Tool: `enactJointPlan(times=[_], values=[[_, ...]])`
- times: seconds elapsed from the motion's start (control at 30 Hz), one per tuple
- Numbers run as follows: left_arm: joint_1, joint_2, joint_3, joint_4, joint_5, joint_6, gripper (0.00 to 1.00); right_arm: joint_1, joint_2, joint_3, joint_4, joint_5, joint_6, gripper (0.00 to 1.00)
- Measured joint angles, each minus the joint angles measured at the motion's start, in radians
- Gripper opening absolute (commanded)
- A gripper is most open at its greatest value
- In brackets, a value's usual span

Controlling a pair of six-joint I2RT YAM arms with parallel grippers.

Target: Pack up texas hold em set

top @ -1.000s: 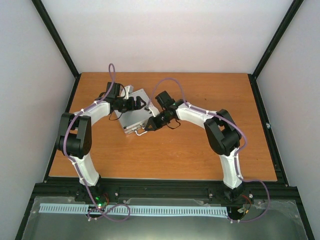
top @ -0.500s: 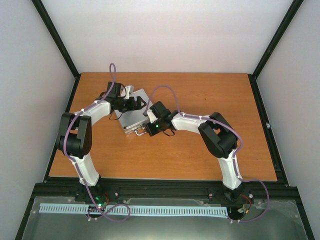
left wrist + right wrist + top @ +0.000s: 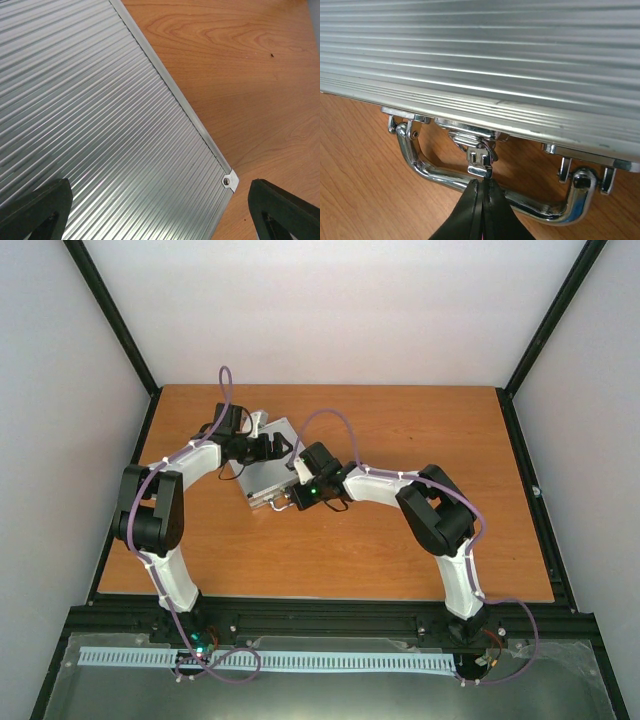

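The texas hold em set shows only as its silver ribbed case (image 3: pixel 265 472), closed and lying flat on the wooden table; what is inside is hidden. My left gripper (image 3: pixel 270 447) is open over the lid (image 3: pixel 100 125), one finger above the ribs and the other past the riveted corner (image 3: pixel 227 181). My right gripper (image 3: pixel 290 500) sits at the case's front edge. In the right wrist view its fingers (image 3: pixel 470 210) are pressed together, and the right gripper's tips (image 3: pixel 482 182) touch the lower end of the chrome latch (image 3: pixel 480 159), just above the metal handle (image 3: pixel 432 172).
The case lies at the back left of the wooden table (image 3: pixel 420 540). Grey walls and black frame posts (image 3: pixel 110 320) enclose the table on three sides. Purple cables (image 3: pixel 335 415) loop over both arms.
Over the last second the right wrist turned and dropped toward the case's front edge, bringing its shut tips to the latch. The left arm and the case stayed put.
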Motion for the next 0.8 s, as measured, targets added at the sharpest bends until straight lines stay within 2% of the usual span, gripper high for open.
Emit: enactJointPlan(times=[0.8], values=[[0.0, 0.005, 0.008, -0.01, 0.002, 0.0, 1.0, 0.024, -0.096, -0.034, -0.024, 0.018, -0.008, 0.03]])
